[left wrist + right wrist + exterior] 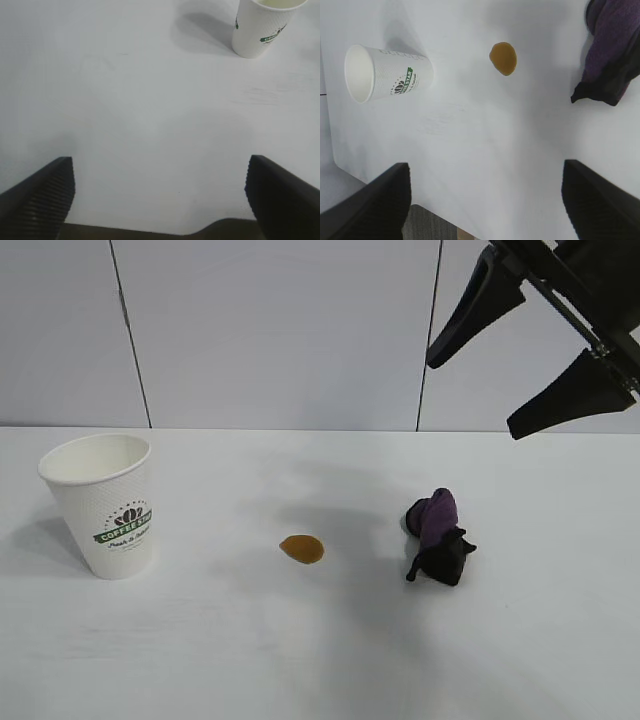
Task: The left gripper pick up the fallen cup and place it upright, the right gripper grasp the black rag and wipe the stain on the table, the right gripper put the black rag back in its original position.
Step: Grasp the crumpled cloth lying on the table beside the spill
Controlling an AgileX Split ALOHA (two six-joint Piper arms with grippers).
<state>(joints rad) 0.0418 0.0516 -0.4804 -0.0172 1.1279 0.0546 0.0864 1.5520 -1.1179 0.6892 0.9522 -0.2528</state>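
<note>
I see the cup (102, 505) upright, well left of the stain (301, 548). Black rag (438, 538) untouched on the table (320, 660). Right gripper (530, 360) high above it, left gripper (160, 195) off the cup, both spread wide, empty.

The right pincer (530, 365) hangs high above the counter (300, 660), fingers spread, empty. The left pincer (160, 192) sits low over the counter, fingers wide apart.

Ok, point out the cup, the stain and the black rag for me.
cup (105, 505): exterior view, on its textured side wall, above the green band.
stain (301, 548): exterior view, on the middle of the orange-brown blot.
black rag (440, 548): exterior view, where the purple part meets the black part.
</note>
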